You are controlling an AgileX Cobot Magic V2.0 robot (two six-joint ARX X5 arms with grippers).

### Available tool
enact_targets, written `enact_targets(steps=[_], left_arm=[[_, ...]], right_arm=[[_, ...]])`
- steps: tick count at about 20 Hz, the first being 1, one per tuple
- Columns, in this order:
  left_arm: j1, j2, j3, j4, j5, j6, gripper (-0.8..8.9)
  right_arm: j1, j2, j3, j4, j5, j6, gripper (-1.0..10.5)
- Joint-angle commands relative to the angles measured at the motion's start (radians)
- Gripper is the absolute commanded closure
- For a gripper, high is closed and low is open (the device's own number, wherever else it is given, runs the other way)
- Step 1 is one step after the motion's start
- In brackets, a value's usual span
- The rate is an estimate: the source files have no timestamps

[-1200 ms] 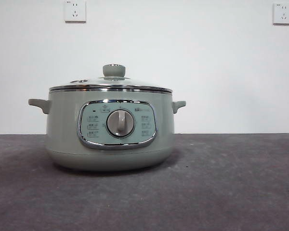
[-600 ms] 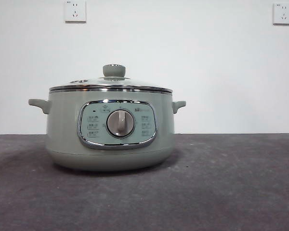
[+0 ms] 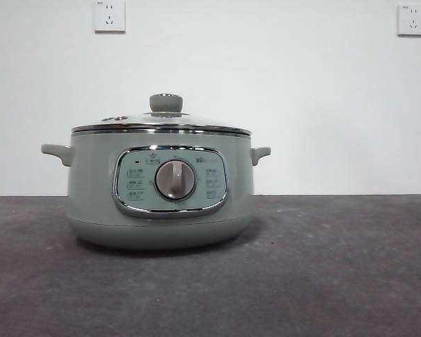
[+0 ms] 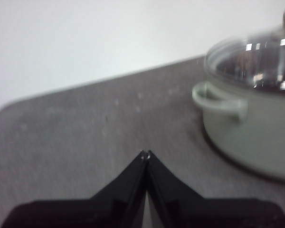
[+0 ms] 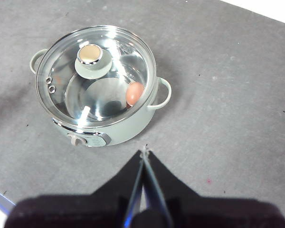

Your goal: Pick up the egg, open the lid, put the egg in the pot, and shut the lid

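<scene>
Egg [image 5: 135, 93] lay inside the pot [image 5: 98, 85], seen through the glass near the wall beside one side handle, and the lid [image 5: 96, 71] sat level on the rim with its knob [image 3: 166, 102] upright. By my reckoning the task stood finished, and nothing remained but to withdraw cleanly. My right pincer [image 5: 144, 153] hung high over the worktop [image 5: 218, 95] just off the pot's front, its jaws pressed together and empty. My left pincer [image 4: 145, 154] was likewise closed on nothing, low beside the pot's other handle [image 4: 218, 99]. I judged the sound course was to keep both pincers clear of lid and handles, so nothing got nudged.
</scene>
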Motion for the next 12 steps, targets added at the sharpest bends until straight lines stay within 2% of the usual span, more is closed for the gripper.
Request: enact_targets(steps=[1,3,7,12], left_arm=[[0.003,-0.058,-0.075,0.01,-0.019,-0.072,8.17],[0.004,-0.1,-0.126,0.009,-0.018,-0.109,8.17],[0.004,-0.176,-0.135,-0.108,-0.018,-0.117,8.17],[0.005,-0.206,-0.134,-0.089,-0.011,-0.129,8.17]], right_arm=[[0.0,0.004,-0.006,-0.024,0.004,0.008,9.5],[0.0,0.004,-0.006,-0.024,0.004,0.008,9.5],[0.0,0.004,-0.006,-0.024,0.004,0.008,9.5],[0.0,0.004,-0.006,-0.024,0.012,0.008,9.5]])
